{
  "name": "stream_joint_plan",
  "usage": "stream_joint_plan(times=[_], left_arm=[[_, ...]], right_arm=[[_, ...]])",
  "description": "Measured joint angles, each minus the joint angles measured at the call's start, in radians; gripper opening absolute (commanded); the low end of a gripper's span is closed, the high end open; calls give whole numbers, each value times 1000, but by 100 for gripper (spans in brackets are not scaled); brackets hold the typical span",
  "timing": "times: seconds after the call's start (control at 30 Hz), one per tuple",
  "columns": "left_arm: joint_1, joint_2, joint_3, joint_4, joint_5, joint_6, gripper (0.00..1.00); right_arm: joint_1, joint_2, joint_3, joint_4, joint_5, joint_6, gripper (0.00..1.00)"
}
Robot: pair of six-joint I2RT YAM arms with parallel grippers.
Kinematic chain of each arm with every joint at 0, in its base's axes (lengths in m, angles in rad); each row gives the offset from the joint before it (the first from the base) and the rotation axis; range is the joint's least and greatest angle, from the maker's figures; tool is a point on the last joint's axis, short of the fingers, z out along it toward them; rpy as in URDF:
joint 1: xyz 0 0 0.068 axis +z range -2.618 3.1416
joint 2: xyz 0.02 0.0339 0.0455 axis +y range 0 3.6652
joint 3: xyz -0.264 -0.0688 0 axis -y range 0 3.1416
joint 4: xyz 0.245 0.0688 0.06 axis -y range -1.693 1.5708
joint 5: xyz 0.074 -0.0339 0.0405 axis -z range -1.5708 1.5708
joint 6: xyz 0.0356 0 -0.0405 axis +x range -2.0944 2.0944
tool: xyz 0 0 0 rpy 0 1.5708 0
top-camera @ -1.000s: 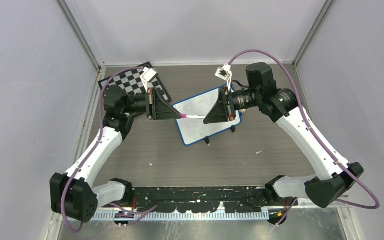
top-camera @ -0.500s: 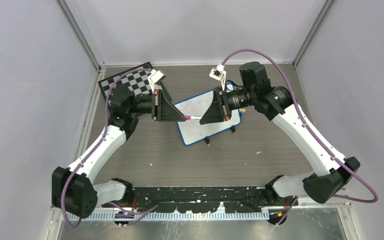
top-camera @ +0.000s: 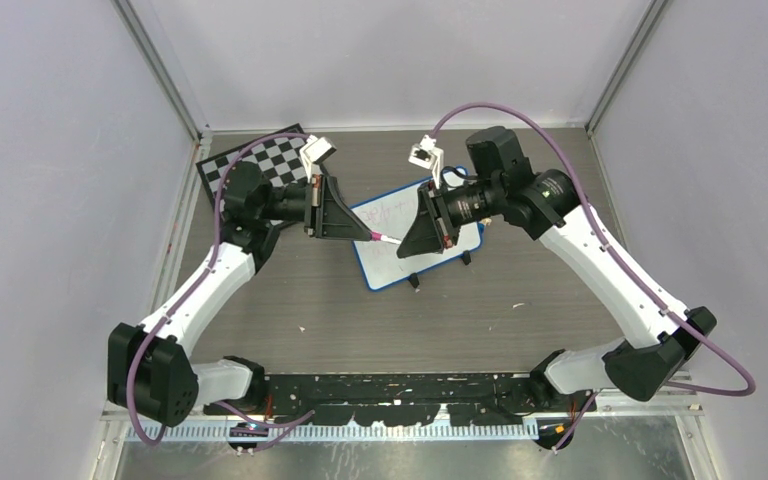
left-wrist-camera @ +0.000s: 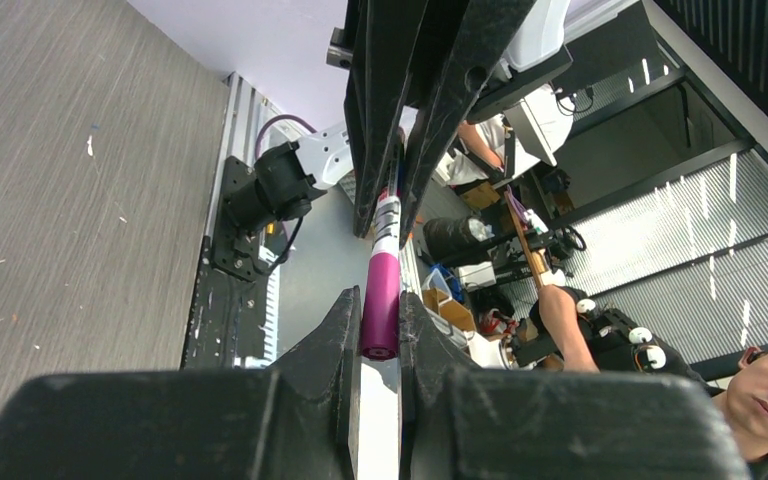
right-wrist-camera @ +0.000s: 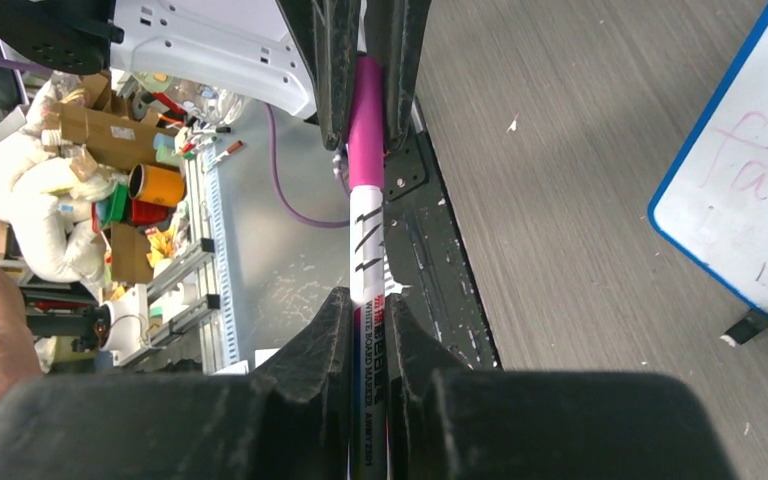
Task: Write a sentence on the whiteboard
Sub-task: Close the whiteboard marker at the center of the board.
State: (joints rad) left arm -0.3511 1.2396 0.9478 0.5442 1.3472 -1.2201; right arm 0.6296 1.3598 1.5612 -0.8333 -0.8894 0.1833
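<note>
While left gripper (top-camera: 366, 235) clamps the pink cap (left-wrist-camera: 380, 300) and right gripper (top-camera: 404, 247) clamps the barrel (right-wrist-camera: 365, 250) above the whiteboard (top-camera: 390, 268) at frame centre, a skewed pull could drop the marker (top-camera: 385, 240).

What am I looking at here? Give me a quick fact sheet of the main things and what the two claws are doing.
marker: held level in the air, gripped at both ends
left claw: shut on the pink cap
right claw: shut on the white barrel
whiteboard: blue-framed, on the table, beneath the claws
pink writing: already on the board
chessboard: far left corner, behind the left arm
</note>
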Motion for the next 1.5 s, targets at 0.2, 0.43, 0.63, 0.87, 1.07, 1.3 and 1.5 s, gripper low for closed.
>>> stream_joint_plan(times=[0.2,0.43,0.63,0.87,1.07,1.3,1.5], left_arm=[[-4,5,0,3,-19,-3,0],[-35,18,0,8,-98,-3,0],[-53,16,-10,39,-150,-7,0],[-79,7,-29,42,-196,-6,0],[-108,17,-31,44,-219,-8,0],[-122,22,-43,51,-248,-18,0],[-127,23,-56,57,-274,-30,0]], right_arm=[[37,32,24,-72,19,-17,0],[66,72,58,-159,54,-43,0],[61,78,102,-211,86,-63,0],[55,97,149,-293,104,-102,0],[53,117,202,-381,125,-147,0],[53,133,238,-433,157,-177,0],[51,156,269,-468,179,-194,0]])
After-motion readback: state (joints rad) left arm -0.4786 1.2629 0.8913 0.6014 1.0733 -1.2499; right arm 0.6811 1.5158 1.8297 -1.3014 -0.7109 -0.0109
